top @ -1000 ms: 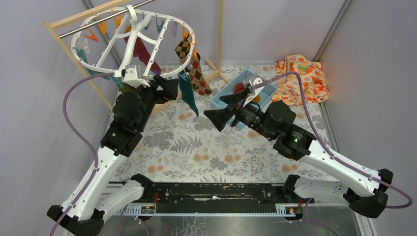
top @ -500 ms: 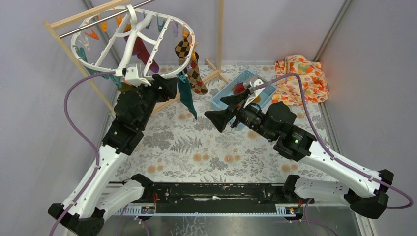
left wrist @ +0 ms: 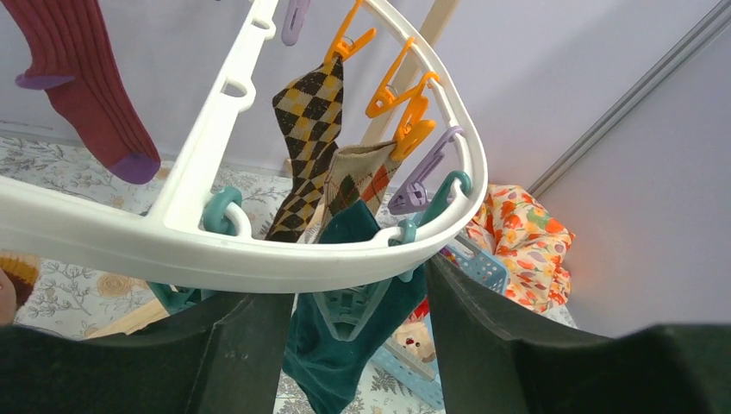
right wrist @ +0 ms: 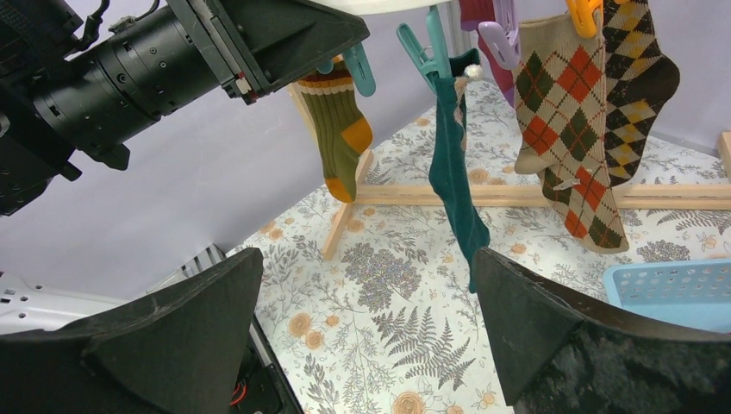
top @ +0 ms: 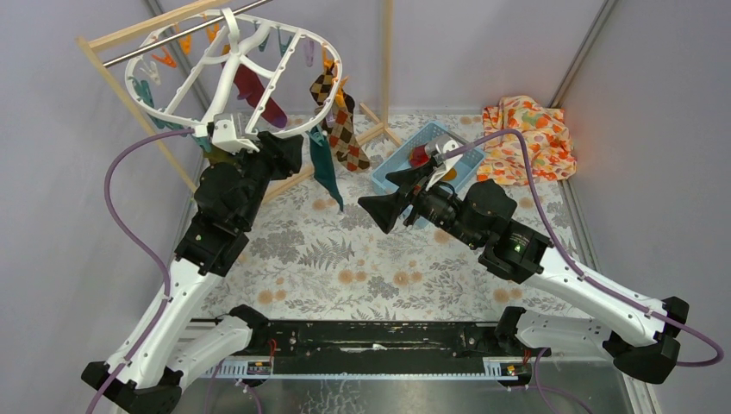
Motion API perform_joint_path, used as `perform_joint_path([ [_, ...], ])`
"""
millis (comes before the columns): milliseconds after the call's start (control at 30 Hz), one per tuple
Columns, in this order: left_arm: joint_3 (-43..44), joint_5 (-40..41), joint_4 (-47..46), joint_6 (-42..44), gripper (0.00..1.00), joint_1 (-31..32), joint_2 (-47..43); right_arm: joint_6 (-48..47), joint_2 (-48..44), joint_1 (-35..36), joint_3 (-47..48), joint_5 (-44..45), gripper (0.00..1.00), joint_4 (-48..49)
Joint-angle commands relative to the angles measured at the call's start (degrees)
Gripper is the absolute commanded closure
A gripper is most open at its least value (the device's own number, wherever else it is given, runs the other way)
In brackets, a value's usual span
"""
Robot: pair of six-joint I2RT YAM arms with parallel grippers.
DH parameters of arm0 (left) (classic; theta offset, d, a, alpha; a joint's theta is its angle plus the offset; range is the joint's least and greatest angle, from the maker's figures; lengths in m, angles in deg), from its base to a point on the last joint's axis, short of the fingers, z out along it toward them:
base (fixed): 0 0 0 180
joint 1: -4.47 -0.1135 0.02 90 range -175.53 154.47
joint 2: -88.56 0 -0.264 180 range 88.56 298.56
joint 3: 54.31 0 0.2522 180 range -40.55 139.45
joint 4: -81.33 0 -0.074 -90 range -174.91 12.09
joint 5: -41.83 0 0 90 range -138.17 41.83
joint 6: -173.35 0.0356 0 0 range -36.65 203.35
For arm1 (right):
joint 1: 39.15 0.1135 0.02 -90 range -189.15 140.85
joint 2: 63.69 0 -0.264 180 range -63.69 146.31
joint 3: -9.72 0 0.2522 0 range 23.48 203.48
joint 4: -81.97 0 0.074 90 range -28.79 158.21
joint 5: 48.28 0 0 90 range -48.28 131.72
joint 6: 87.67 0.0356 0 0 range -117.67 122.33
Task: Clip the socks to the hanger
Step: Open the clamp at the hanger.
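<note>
- The hanger (left wrist: 284,263) hangs at the far left with several socks pegged under it. The teal sock (right wrist: 452,172) is at the near rim, the argyle socks (right wrist: 569,121) are just beside it, and a maroon sock (left wrist: 86,78) is further back.
- The left gripper (left wrist: 349,297) is raised to that near rim, jaws spread wide and gripping nothing. In its wrist view the rim runs crosswise over the fingertips, and the teal sock drops through the gap between them.
- The right gripper (top: 373,191) faces the teal sock from the right without touching it, jaws wide and empty. The sock's long axis is vertical, toe down.
- The teal sock looks pegged, so I judge the next sock is the one to fetch. A red sock (top: 419,155) lies in the blue basket (right wrist: 672,289) on the table, beside and behind the right wrist, away from where that gripper points.
- The right arm is clearly the nearer one. It is stretched low and leftward, so it would need to draw back and swing round to the basket.
</note>
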Motion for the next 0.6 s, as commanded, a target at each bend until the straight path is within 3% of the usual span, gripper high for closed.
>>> perform_joint_path([
  [0,-0.08,1.21,-1.16,1.4,0.39,0.26,-0.09,0.25,-0.43,0.14,0.14,0.84,0.0,2.72],
  [200,-0.03,1.48,-1.08,1.54,0.44,0.27,0.27,0.38,-0.44,0.14,-0.14,1.0,0.0,2.72],
  [567,-0.62,2.2,-0.6,1.9,0.68,0.25,-0.25,0.69,0.01,0.16,-0.13,0.75,0.0,2.89],
])
